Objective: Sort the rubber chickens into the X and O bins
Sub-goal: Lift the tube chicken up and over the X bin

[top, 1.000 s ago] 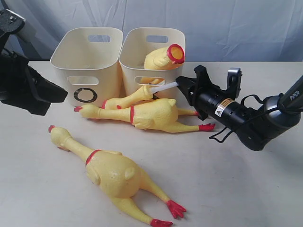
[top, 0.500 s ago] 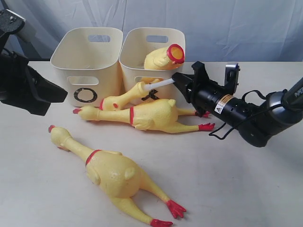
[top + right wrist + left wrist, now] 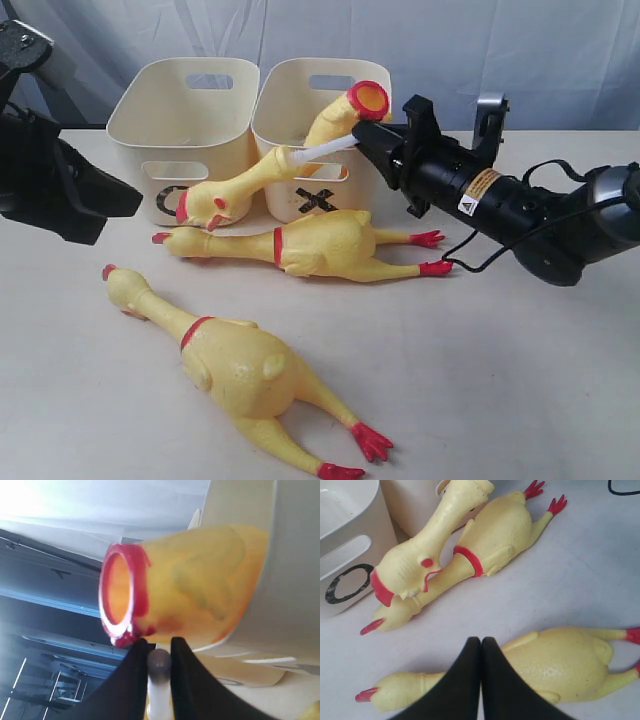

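Gripping white stem (image 3: 325, 150) of chicken (image 3: 240, 185) by X bin (image 3: 288, 90) rim, right tool (image 3: 365, 140); left tool (image 3: 480, 645) closed, empty.

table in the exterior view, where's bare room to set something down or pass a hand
Widest bare table: front right, between the front chicken and the right arm. A narrower strip runs between front chicken and middle chicken. Crowded before the X bin, where the held chicken hangs.

Exterior: raised, faces O bin (image 3: 235, 150). Left wrist: down onto front chicken (image 3: 560, 662), shared. Right wrist: close, headless chicken (image 3: 200, 580).
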`<action>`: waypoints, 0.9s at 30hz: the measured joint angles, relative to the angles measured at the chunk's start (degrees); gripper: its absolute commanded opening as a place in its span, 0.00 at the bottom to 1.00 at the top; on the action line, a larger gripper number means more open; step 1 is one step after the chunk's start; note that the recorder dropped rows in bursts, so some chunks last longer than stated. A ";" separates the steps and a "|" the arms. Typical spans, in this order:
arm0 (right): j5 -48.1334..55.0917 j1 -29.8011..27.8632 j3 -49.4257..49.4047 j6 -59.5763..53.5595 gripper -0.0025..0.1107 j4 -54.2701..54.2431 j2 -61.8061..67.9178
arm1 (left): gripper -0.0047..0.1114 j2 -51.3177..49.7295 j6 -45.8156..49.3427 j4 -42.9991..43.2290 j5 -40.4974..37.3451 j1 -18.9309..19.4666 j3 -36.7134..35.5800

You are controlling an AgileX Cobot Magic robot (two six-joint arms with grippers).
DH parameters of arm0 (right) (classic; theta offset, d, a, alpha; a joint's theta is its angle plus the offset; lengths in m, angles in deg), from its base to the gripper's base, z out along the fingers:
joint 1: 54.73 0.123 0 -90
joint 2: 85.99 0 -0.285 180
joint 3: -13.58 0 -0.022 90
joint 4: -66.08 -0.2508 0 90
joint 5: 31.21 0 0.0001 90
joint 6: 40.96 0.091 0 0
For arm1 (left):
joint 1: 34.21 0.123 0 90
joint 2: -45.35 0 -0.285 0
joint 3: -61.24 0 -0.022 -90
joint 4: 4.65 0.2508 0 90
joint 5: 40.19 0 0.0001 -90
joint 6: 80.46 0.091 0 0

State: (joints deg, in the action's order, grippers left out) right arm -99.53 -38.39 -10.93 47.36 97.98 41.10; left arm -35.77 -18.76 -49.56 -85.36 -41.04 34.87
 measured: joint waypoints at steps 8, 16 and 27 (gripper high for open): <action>-0.21 0.00 0.00 0.33 0.01 2.72 -3.81 | 0.04 0.00 0.00 0.00 0.00 0.00 0.00; -0.21 0.00 0.00 0.95 0.01 3.49 -7.54 | 0.04 0.00 0.00 0.00 0.00 0.00 0.00; 0.42 0.00 0.00 1.22 0.01 -4.89 -12.61 | 0.04 0.00 0.00 0.00 0.00 0.00 0.00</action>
State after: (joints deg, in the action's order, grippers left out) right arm -99.11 -38.39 -10.93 48.57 93.10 28.49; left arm -35.77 -18.76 -49.56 -85.36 -41.04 34.87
